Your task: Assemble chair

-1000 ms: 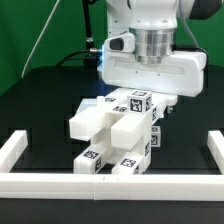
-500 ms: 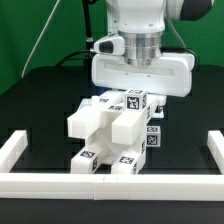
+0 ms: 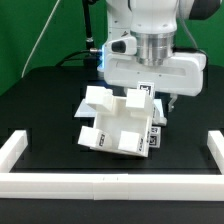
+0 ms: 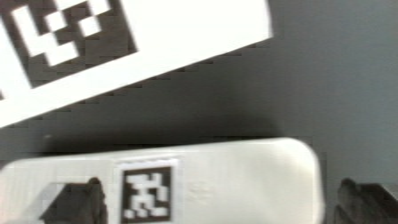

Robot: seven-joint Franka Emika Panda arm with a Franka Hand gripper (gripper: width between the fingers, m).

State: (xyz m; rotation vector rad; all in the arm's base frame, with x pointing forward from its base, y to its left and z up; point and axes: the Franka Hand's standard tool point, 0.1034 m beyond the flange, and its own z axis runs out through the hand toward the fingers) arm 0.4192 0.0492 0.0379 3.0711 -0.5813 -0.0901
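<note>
The chair [image 3: 118, 128] is a cluster of chunky white tagged blocks lying tilted on the black table in the middle of the exterior view. My gripper [image 3: 152, 97] hangs over its far right part, and the hand hides most of the fingers. In the wrist view the gripper [image 4: 217, 200] is open. One of its two dark fingertips [image 4: 75, 200] is over a rounded white chair piece [image 4: 231, 175] that carries a small tag. A thin gap shows between that piece and the other fingertip. Nothing is clamped.
Low white border bars frame the work area at the exterior view's left [image 3: 14, 150], front [image 3: 110, 184] and right [image 3: 215, 150]. A white surface with a large tag [image 4: 107, 45] lies beyond the piece in the wrist view. Green cloth hangs behind.
The chair assembly has tipped over into a new, tilted pose. The gripper hand has shifted towards the exterior view's right and stays open.
</note>
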